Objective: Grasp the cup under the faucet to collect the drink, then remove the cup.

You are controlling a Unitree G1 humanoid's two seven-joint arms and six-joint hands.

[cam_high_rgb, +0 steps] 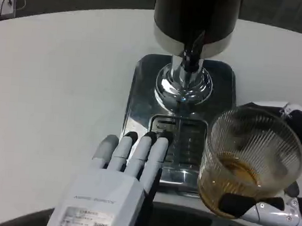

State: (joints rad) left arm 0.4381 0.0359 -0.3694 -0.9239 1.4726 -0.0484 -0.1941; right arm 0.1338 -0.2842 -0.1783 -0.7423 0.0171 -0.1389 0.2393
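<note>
1. The right hand (269, 203) is gripping a ribbed clear glass cup (251, 161), its black-tipped fingers wrapping around the lower wall and the far side.
2. The cup is held up at the lower right, off to the right of the dispenser's drip grate (182, 147), and it is holding a shallow pool of amber drink (237, 175).
3. The left hand (120, 173) is held open in the air with its fingers straight and close together, holding nothing, and its fingertips are reaching over the front edge of the shiny steel base tray (142, 91).
4. The black and chrome drink dispenser (195, 17) is standing on that tray on the white surface (54, 84), with its faucet (193, 56) pointing down over the grate.
</note>
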